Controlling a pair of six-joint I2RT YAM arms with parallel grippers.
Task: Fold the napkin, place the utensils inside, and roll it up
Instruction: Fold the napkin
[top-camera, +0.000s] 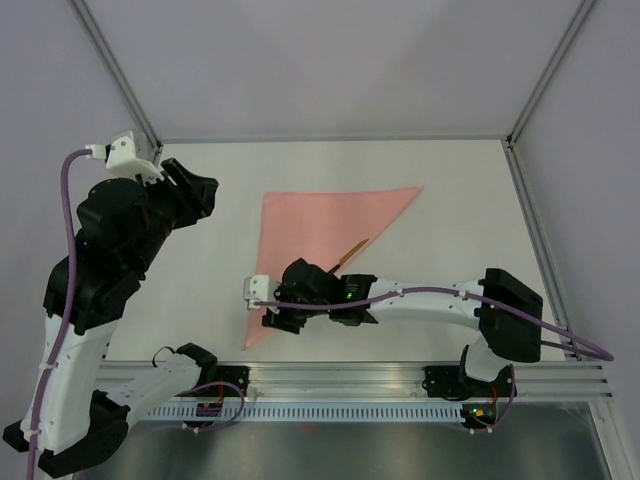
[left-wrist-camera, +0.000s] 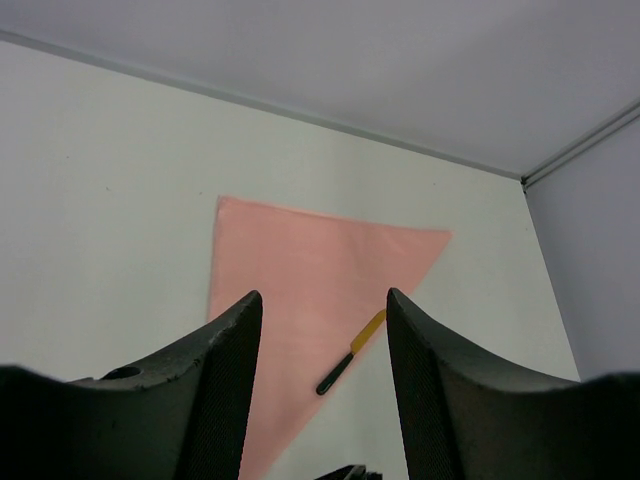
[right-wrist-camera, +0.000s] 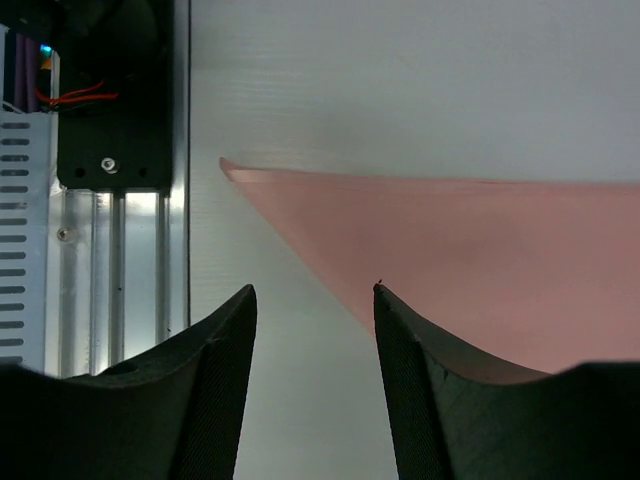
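The pink napkin lies folded into a triangle in the middle of the table; it also shows in the left wrist view and the right wrist view. The yellow-and-black utensil lies on the napkin's diagonal edge, its black end partly under my right arm; the left wrist view shows it whole. My right gripper is open and empty, low over the napkin's near edge close to its near corner. My left gripper is open and empty, raised left of the napkin.
The metal rail with the arm bases runs along the near table edge and shows in the right wrist view. Pale enclosure walls and frame posts bound the table at the back and sides.
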